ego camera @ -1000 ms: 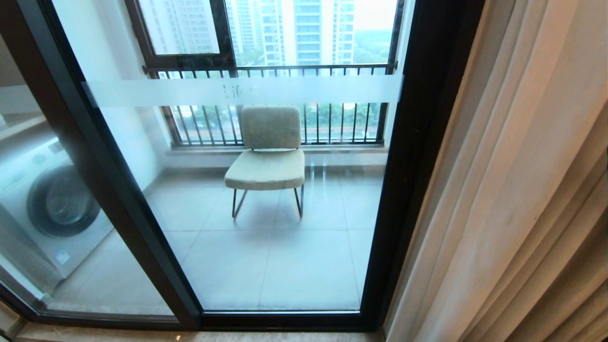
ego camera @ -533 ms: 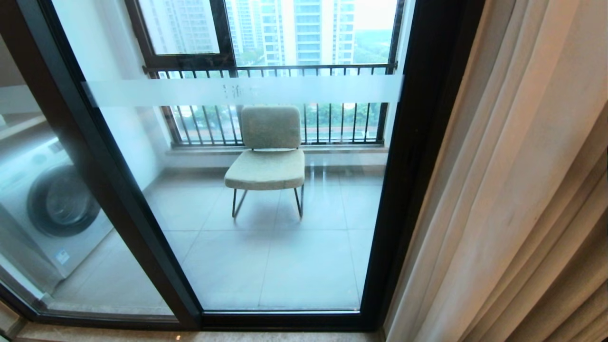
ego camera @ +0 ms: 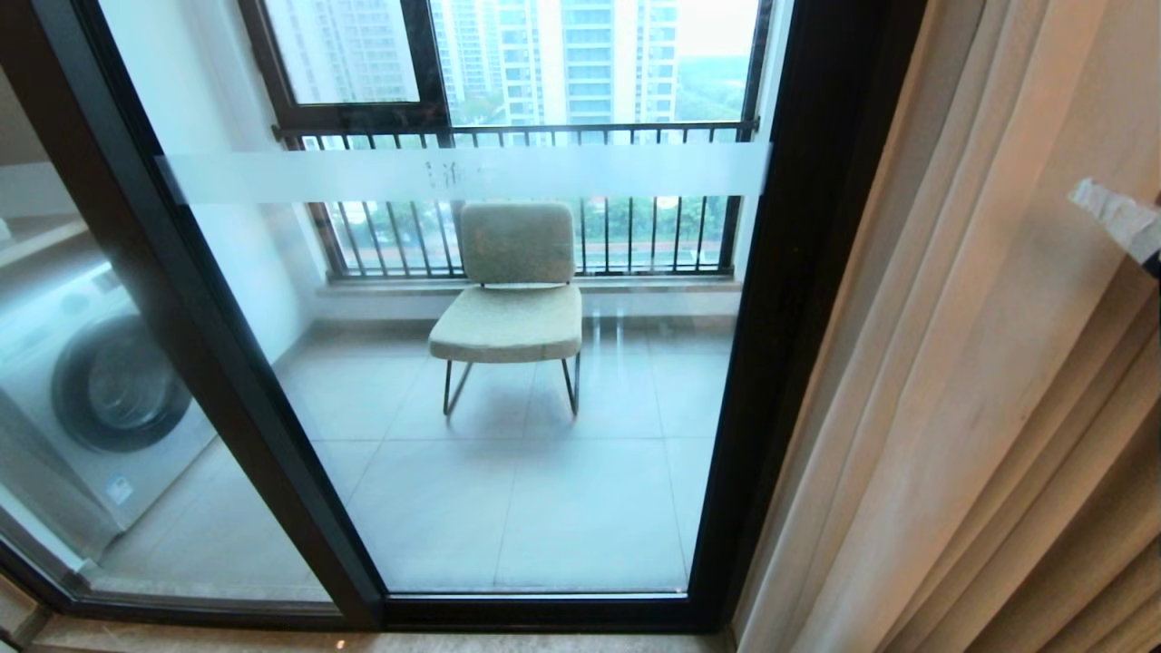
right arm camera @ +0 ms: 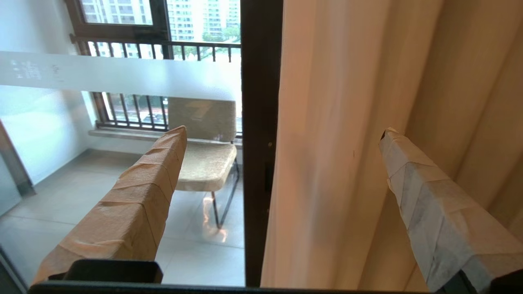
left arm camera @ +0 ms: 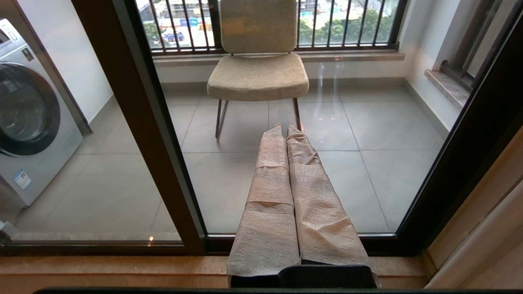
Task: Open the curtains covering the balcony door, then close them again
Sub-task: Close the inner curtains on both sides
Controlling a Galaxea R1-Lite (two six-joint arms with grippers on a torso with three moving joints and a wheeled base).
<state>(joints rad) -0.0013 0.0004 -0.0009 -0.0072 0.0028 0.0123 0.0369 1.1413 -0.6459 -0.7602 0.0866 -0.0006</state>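
Right gripper (right arm camera: 282,134): tape-wrapped fingers spread wide, nothing between them. It points at the inner edge of the curtains (ego camera: 980,363); whether either finger touches the fabric cannot be told. In the head view only one wrapped fingertip (ego camera: 1120,218) shows, at the right edge, in front of the folds.

Left gripper (left arm camera: 285,128): wrapped fingers pressed together, empty, held low and aimed through the glass toward the balcony floor.

Curtains: beige pleated drapes, gathered at the right side of the opening and hanging to the floor, their edge just beside the dark door frame. The glass is left uncovered.

Balcony door (ego camera: 798,272): tall glass panels in dark frames, shut, with a frosted band (ego camera: 463,172) across at mid height bearing small characters.

Beyond the glass: a padded chair (ego camera: 510,299) on thin metal legs, standing on grey tiles; a washing machine (ego camera: 95,390) to the left; a barred railing (ego camera: 517,136) behind the chair; high-rise towers farthest off.
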